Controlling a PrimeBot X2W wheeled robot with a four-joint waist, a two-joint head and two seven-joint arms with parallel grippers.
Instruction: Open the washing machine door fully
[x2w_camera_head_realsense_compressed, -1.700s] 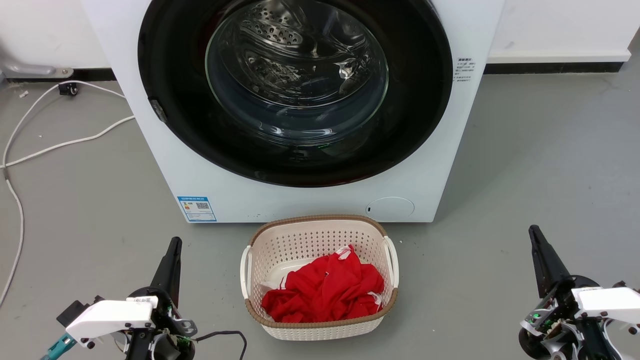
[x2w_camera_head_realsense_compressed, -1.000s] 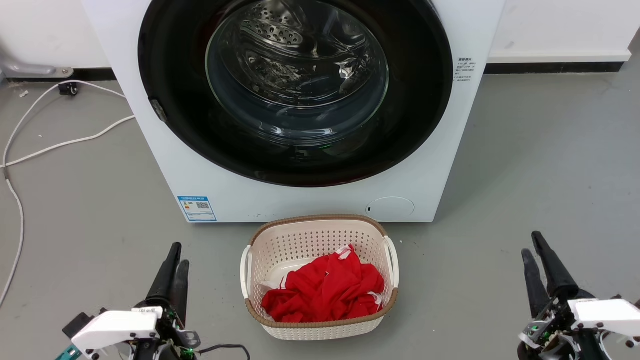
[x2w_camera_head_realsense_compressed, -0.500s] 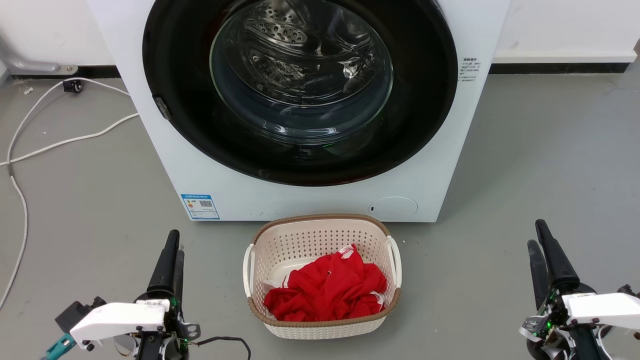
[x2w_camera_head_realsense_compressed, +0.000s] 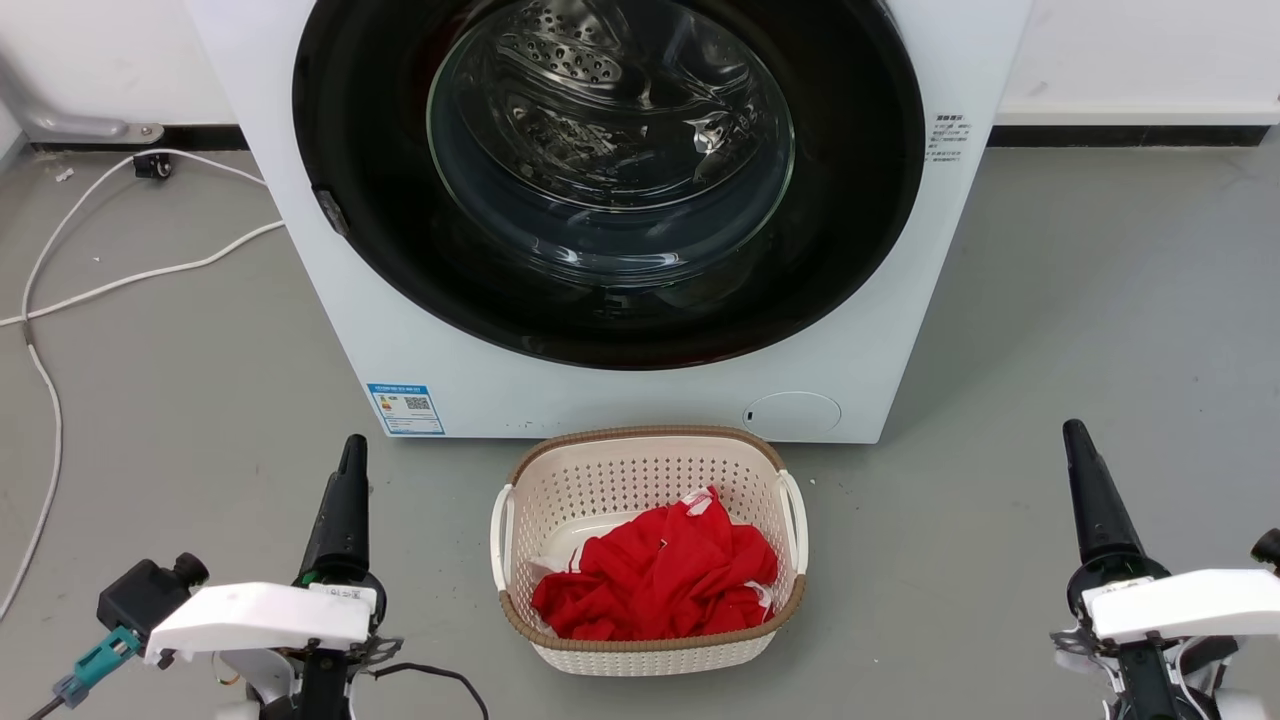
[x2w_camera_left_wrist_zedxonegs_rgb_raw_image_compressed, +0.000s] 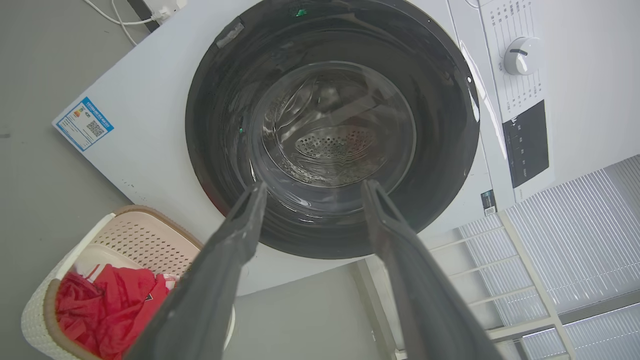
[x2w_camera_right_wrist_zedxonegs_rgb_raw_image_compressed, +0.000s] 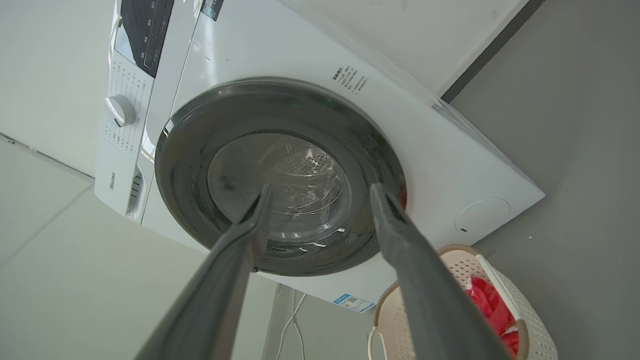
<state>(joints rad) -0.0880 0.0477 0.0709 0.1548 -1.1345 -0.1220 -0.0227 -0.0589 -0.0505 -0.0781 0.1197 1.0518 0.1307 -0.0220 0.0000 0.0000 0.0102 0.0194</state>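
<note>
Sitting shut against the white front of the washing machine (x2w_camera_head_realsense_compressed: 370, 330), the washing machine door (x2w_camera_head_realsense_compressed: 610, 180) takes up nearly the whole width of the cabinet: a broad glossy black ring around a bulging clear glass bowl, through which the perforated steel drum shows with bright reflections. A small grey tab (x2w_camera_head_realsense_compressed: 330, 210) sits on the ring's left edge in the head view. Below the door, on the lower right of the front, is a small round white flap (x2w_camera_head_realsense_compressed: 792, 413), and on the lower left a blue label (x2w_camera_head_realsense_compressed: 405, 408). On the grey floor (x2w_camera_head_realsense_compressed: 1100, 300) just in front of the machine stands a cream perforated basket (x2w_camera_head_realsense_compressed: 650, 433) with a brown rim, holding crumpled red cloth (x2w_camera_head_realsense_compressed: 655, 580). The left pincer (x2w_camera_left_wrist_zedxonegs_rgb_raw_image_compressed: 314, 186) is low at the left, well apart from the door, its fingers spread wide in its wrist view and pointing toward the glass bowl. The right pincer (x2w_camera_right_wrist_zedxonegs_rgb_raw_image_compressed: 321, 189) is low at the right, likewise spread wide and touching nothing. A white cable (x2w_camera_head_realsense_compressed: 150, 275) lies on the floor left of the machine.
</note>
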